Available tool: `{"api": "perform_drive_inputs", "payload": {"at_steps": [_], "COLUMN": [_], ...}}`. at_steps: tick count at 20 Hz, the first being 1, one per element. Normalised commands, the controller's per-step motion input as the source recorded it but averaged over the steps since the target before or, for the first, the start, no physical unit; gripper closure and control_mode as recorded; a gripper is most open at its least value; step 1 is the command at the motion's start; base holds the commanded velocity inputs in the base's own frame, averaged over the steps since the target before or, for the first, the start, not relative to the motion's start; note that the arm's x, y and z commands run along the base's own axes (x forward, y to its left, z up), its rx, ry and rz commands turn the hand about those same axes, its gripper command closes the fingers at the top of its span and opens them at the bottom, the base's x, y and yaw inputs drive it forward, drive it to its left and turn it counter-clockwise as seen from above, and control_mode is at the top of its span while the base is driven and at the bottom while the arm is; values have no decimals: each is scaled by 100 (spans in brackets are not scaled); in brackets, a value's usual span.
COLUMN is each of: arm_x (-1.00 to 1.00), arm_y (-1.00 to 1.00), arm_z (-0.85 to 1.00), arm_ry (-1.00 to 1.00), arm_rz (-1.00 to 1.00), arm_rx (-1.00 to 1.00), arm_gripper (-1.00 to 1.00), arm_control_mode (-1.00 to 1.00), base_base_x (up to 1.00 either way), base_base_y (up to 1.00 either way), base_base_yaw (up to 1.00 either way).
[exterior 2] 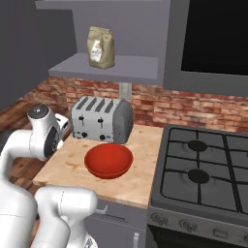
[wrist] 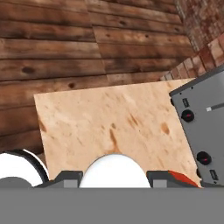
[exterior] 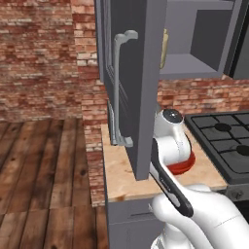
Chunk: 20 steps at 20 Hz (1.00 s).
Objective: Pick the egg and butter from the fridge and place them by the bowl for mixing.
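White egg pinched between the claw tips, above the wooden desk. Red bowl just beside the claw, empty, near the toaster.

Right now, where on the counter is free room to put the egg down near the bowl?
Bare wood lies left of the red bowl, between it and the counter edge, under the gripper holding the egg. Behind the bowl the toaster crowds; right, the stove.
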Motion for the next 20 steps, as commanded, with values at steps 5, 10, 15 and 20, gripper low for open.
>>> {"api": "perform_drive_inputs", "payload": {"at_steps": [5,10,15,20], "arm_x": [32,29,37,44], "arm_y": [10,10,11,4], "arm_z": [-39,-39,-34,-28], "arm_ry": [0,0,0,0], "arm_rz": [-1,-4,-9,-8], "arm_rx": [-2,-2,-1,0], "arm_gripper": [100,100,100,100], "arm_control_mode": [-100,-100,-100,-100], "base_base_x": [0,0,0,0], "base_base_y": [0,0,0,0], "base_base_yaw": [0,0,0,0]}}
